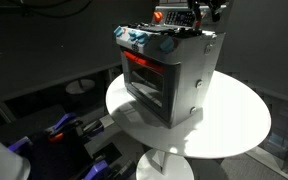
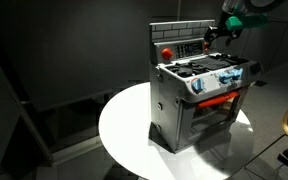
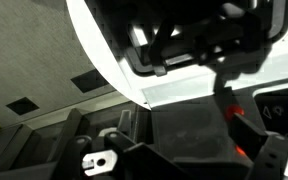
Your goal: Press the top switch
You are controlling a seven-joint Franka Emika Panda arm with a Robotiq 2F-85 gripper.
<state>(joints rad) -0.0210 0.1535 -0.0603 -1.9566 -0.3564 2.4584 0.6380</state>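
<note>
A grey toy stove (image 1: 174,75) stands on a round white table (image 1: 234,130); both also show in an exterior view, the stove (image 2: 189,105) and the table (image 2: 124,130). Its upright back panel carries a red switch (image 2: 167,50) near one end, also seen in an exterior view (image 1: 160,16). My gripper (image 2: 217,35) hovers at the top of that back panel, at the opposite end from the red switch, fingers close together with nothing held. In an exterior view the gripper (image 1: 202,14) sits just above the stove's rear edge. The wrist view is dark, with a red part (image 3: 236,112) on the panel close ahead.
Blue knobs (image 2: 224,78) line the stove's front, above an oven door with a red handle. Dark curtains surround the table. Blue and black equipment (image 1: 59,130) lies on the floor beside the table.
</note>
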